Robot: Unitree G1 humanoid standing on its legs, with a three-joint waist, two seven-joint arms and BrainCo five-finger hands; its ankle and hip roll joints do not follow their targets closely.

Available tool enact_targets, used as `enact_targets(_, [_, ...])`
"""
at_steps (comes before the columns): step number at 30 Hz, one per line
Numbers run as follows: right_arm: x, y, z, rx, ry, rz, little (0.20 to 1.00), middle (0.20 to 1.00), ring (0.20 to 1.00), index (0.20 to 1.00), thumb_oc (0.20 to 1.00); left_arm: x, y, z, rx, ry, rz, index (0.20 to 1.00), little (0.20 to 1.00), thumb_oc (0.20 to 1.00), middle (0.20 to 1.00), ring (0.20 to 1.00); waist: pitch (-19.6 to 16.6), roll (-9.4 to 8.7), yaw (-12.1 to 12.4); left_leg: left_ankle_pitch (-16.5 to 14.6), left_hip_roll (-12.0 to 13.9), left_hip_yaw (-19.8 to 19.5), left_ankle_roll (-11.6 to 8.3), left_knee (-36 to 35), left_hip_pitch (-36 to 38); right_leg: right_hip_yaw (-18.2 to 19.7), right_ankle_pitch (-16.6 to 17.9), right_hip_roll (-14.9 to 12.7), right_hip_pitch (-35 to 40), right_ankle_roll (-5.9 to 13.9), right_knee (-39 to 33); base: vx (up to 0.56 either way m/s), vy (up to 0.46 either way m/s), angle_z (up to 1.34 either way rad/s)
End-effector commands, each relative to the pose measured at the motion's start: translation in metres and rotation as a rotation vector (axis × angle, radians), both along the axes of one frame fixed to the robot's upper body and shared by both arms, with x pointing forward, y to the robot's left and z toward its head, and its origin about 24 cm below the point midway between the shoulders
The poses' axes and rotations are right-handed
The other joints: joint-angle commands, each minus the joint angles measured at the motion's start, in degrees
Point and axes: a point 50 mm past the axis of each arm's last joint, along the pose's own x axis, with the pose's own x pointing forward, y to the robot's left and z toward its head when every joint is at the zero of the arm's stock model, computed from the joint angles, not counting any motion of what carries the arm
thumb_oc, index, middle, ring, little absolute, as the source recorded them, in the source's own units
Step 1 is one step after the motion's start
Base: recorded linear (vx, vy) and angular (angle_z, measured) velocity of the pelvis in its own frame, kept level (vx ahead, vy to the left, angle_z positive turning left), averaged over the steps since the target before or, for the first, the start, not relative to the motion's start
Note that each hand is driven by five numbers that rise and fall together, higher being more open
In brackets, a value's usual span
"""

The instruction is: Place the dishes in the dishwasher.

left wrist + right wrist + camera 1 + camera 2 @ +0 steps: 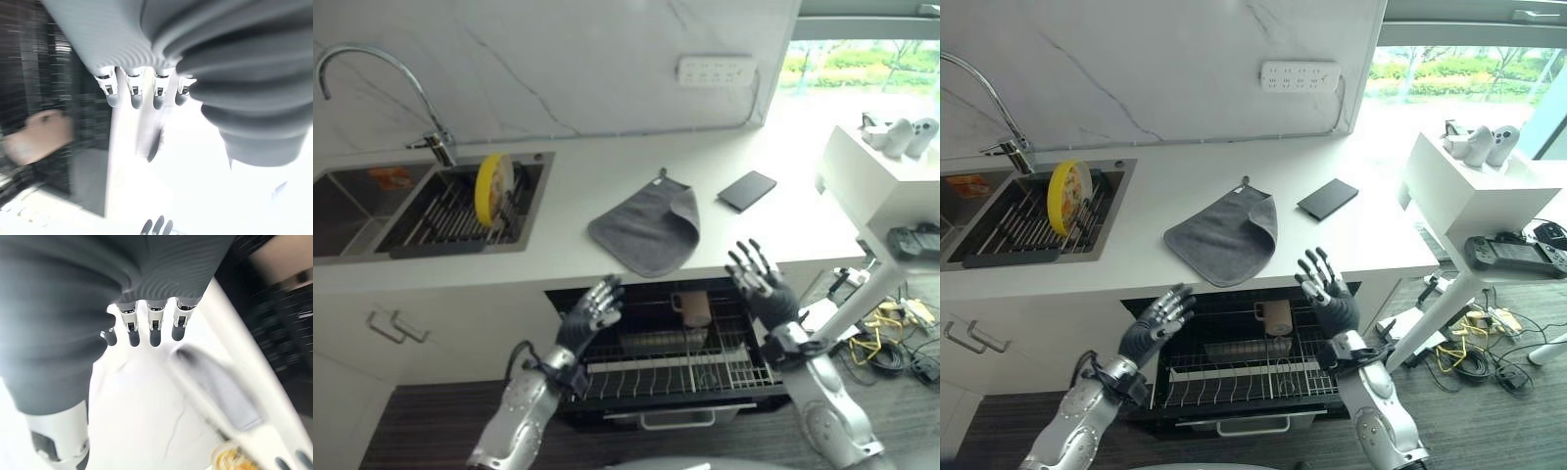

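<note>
Both hands were raised over the pulled-out dishwasher rack [675, 367], the left hand [590, 315] and the right hand [759, 279] each with fingers spread straight and nothing in them. A yellow plate [494, 188] stood on edge in the drying rack [450, 220] set in the sink [352, 211], well apart from the dishwasher, while a brown mug [693, 307] already sat at the back of the rack below the counter's edge. On the white counter [587, 186] lay a grey cloth [646, 228] (one corner folded over) and, near it, a dark phone [747, 190].
</note>
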Motion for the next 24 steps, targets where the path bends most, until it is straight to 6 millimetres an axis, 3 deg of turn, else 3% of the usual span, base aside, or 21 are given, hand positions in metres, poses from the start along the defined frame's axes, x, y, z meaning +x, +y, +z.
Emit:
enact_targets(1, [0.0, -0.008, 0.054, -0.064, -0.319, -0.011, 1.0, 1.0, 1.0, 1.0, 1.0, 0.015, 0.012, 0.06, 0.081, -0.335, 0.032, 1.0, 1.0, 1.0, 1.0, 1.0, 1.76, -1.38, 0.91, -0.5, 0.02, -3.95, 0.25, 0.87, 0.22, -3.0, 0.67, -2.42, 0.69, 1.39, 1.46, 0.02, -0.01, 0.07])
enact_targets(7, [0.0, -0.01, 0.068, -0.143, -0.378, -0.02, 1.0, 1.0, 1.0, 1.0, 1.0, 0.012, 0.03, 0.104, 0.154, -0.588, 0.196, 1.0, 1.0, 1.0, 1.0, 1.0, 0.76, -1.62, 1.97, -0.4, -0.28, -5.44, -0.01, 0.39, 0.57, -3.64, 0.78, -2.45, 1.55, 1.58, 1.08, 0.02, -0.021, 0.17])
enact_targets(9, [-0.001, -0.01, 0.068, -0.159, -0.375, -0.024, 1.0, 1.0, 1.0, 1.0, 1.0, 0.01, 0.032, 0.109, 0.143, -0.613, 0.228, 1.0, 1.0, 1.0, 1.0, 1.0, 0.61, -1.7, 2.17, -0.41, -0.3, -5.68, -0.06, 0.31, 0.53, -3.77, 0.78, -2.51, 1.57, 1.62, 1.03, 0.01, -0.023, 0.13])
enact_targets(17, [0.001, -0.008, 0.054, -0.21, -0.317, -0.024, 1.0, 1.0, 1.0, 1.0, 1.0, 0.009, 0.04, 0.101, 0.203, -0.597, 0.332, 1.0, 1.0, 1.0, 1.0, 1.0, 0.16, -2.12, 2.57, -0.63, 0.01, -5.68, -0.49, 0.0, 0.67, -4.3, 0.83, -2.74, 1.72, 1.76, 0.68, 0.0, -0.027, 0.05])
enact_targets(18, [0.029, -0.004, 0.072, -0.119, -0.442, -0.03, 1.0, 1.0, 1.0, 1.0, 1.0, 0.043, 0.007, 0.098, 0.139, -0.536, 0.284, 1.0, 1.0, 1.0, 1.0, 1.0, 4.83, -2.78, 2.67, -1.58, -3.82, -13.15, 1.08, 9.35, -7.36, 3.19, -1.62, 4.29, -3.87, -1.68, 6.72, 0.0, 0.0, 0.0])
enact_targets(22, [0.027, -0.005, 0.073, -0.116, -0.462, -0.032, 1.0, 1.0, 1.0, 1.0, 1.0, 0.04, 0.015, 0.093, 0.116, -0.499, 0.284, 1.0, 1.0, 1.0, 1.0, 1.0, 3.74, -2.25, 2.78, -0.54, -3.12, -12.65, 0.06, 6.18, -5.33, 1.12, -2.13, 4.21, -1.98, -1.94, 4.98, 0.03, -0.036, 0.13])
enact_targets(24, [0.028, -0.008, 0.073, -0.107, -0.451, -0.048, 1.0, 1.0, 1.0, 1.0, 1.0, 0.038, 0.018, 0.092, 0.103, -0.499, 0.283, 1.0, 1.0, 1.0, 1.0, 1.0, 3.24, -2.13, 2.69, -0.62, -2.47, -10.62, -0.53, 6.07, -4.7, -0.44, -1.93, 3.72, -1.16, -1.9, 3.71, 0.01, 0.006, 0.03])
